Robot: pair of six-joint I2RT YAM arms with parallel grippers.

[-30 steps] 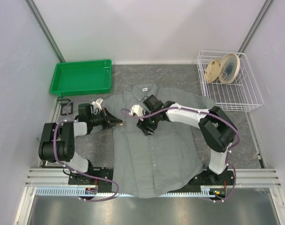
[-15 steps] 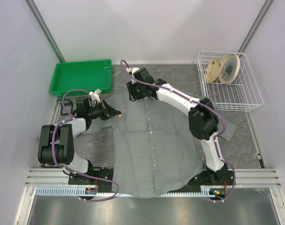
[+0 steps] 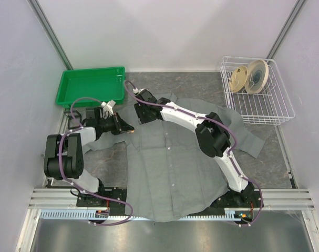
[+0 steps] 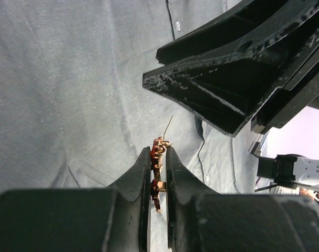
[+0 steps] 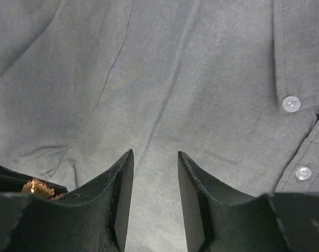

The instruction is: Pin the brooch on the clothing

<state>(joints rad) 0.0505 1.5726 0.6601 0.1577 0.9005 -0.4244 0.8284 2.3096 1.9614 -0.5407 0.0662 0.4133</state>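
The brooch is pinched tight between the two fingers of the left end effector, which is closed on it. It is held on its edge, with only a bit of red and gold to be seen. A thin pin sticks out from it toward the shirt. It cannot be told if the tip is touching the cloth yet.

The right end effector is partly open, and nothing is held in it. It is hung low over the shirt, just beside the left one, near the collar. In the top view the shirt is seen spread out on the tabletop, and both end effectors are over its upper part, on the left arm's side.

The step in hand is most likely the push of the pin into the cloth. A few things could go wrong:

- The cloth is soft and loose, so it may be pushed along or bunched up and not poked through.
- The brooch is small and held by a thin edge, so it may be twisted or popped out when it is pressed.
- The thin pin may be bent if it is pushed at a bad slant.
- The two end effectors are very close, so they may be bumped together.
- If the cloth is not held down by the right one, the whole shirt may be dragged.
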